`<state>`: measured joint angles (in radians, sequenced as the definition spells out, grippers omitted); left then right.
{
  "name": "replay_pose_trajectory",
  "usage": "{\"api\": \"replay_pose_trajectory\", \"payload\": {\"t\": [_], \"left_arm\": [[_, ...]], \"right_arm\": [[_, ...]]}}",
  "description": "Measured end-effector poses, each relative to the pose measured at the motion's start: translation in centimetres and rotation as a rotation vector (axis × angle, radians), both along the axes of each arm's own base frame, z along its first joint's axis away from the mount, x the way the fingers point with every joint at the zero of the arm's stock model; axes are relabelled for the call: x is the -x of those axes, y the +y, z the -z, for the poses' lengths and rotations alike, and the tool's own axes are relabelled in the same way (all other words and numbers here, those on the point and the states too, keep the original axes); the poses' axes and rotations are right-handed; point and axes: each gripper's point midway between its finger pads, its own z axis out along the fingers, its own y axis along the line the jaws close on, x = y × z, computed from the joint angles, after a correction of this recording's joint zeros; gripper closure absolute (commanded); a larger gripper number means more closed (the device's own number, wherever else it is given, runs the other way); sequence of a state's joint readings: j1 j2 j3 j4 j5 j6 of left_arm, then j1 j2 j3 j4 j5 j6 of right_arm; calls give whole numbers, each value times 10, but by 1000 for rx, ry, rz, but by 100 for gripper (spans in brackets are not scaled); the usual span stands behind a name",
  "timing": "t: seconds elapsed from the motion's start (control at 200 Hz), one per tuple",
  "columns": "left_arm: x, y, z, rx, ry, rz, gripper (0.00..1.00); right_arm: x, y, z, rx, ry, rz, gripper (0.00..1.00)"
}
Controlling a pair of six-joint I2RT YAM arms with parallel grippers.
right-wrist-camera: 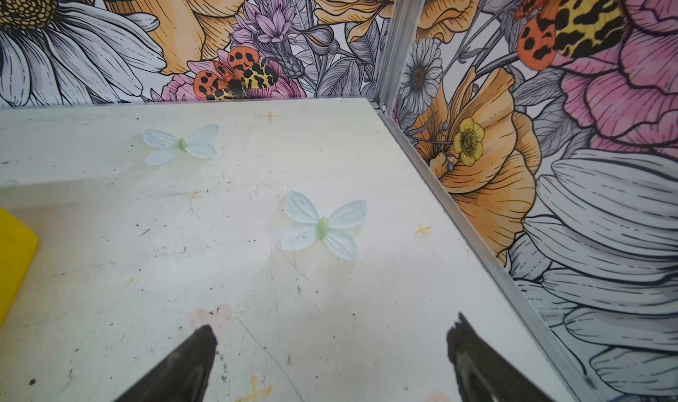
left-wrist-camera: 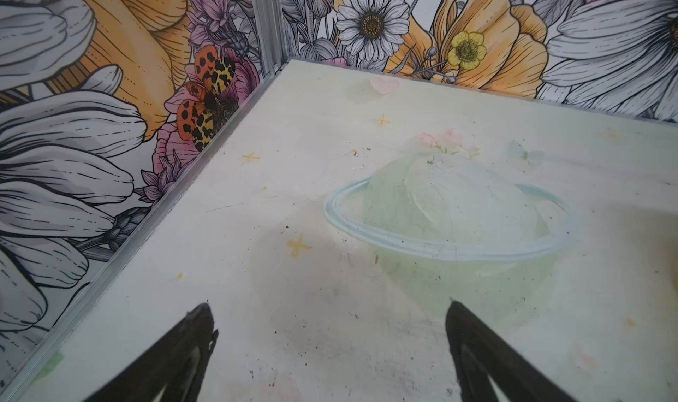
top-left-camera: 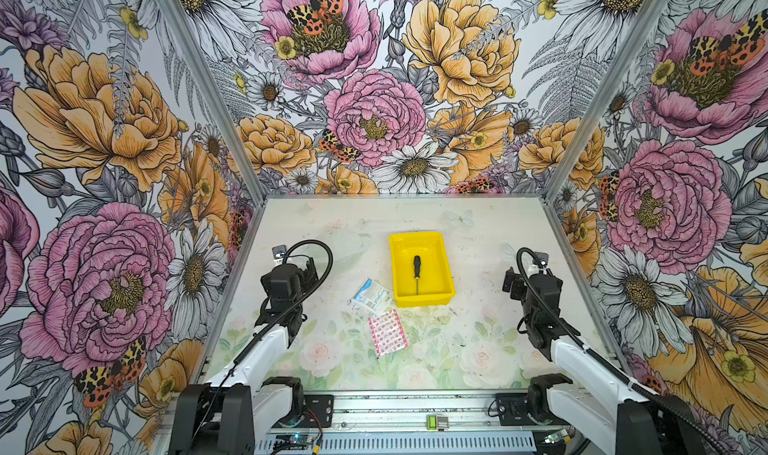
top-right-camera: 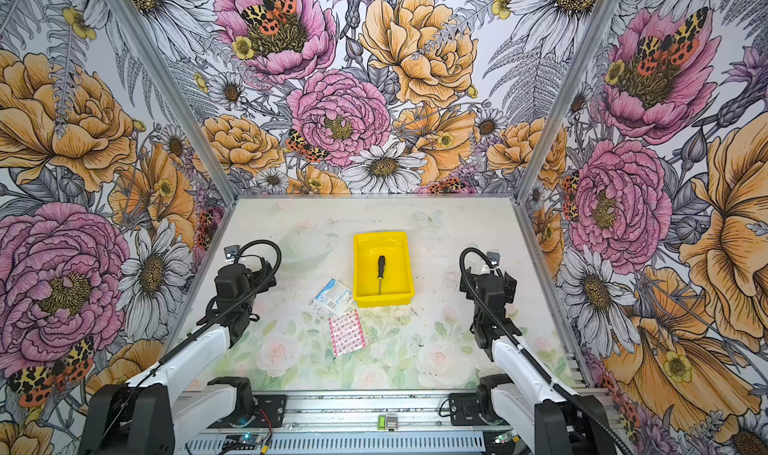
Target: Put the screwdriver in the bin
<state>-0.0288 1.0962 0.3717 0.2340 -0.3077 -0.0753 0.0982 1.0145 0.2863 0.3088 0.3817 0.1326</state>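
The left gripper (left-wrist-camera: 328, 308) and right gripper (right-wrist-camera: 334, 325) are hanging spread and empty, the screwdriver (top-left-camera: 417, 272) is lying in the bin (top-left-camera: 415, 236) mid-frame, and only a bump could spill it.

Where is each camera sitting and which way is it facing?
Top views: high above the base, looking down and forward at table, bin with screwdriver inside; left arm and right arm show.
Left wrist: on the left arm, facing the far left corner; open left tool shows.
Right wrist: on the right arm, facing the far right corner; open right tool shows.
Shared: right wrist and top views both catch the bin.
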Motion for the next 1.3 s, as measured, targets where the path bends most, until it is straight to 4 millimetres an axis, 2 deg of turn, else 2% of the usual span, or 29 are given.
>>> {"api": "replay_pose_trajectory", "payload": {"t": [0.13, 0.375, 0.57, 0.781, 0.896, 1.136, 1.296], "left_arm": [[-5, 2, 14, -4, -3, 28, 1], [-28, 9, -1, 33, -142, 61, 1], [-44, 6, 1, 58, -214, 101, 1], [-50, 0, 2, 57, -271, 133, 1], [-47, -2, 13, 60, -251, 135, 1], [-50, -9, 8, 50, -268, 143, 2], [-61, -15, 1, 30, -260, 163, 1]], "right_arm": [[-10, -3, 8, -3, -9, 11, 0], [-34, -5, 17, 3, -38, 8, 1], [-55, -8, 15, 3, -85, 8, 0], [-64, -9, 28, -2, -69, -1, 1], [-65, -9, 27, -4, -77, -4, 0], [-67, -8, 23, -7, -96, -11, 1], [-67, -8, 23, -7, -96, -11, 1]]}}
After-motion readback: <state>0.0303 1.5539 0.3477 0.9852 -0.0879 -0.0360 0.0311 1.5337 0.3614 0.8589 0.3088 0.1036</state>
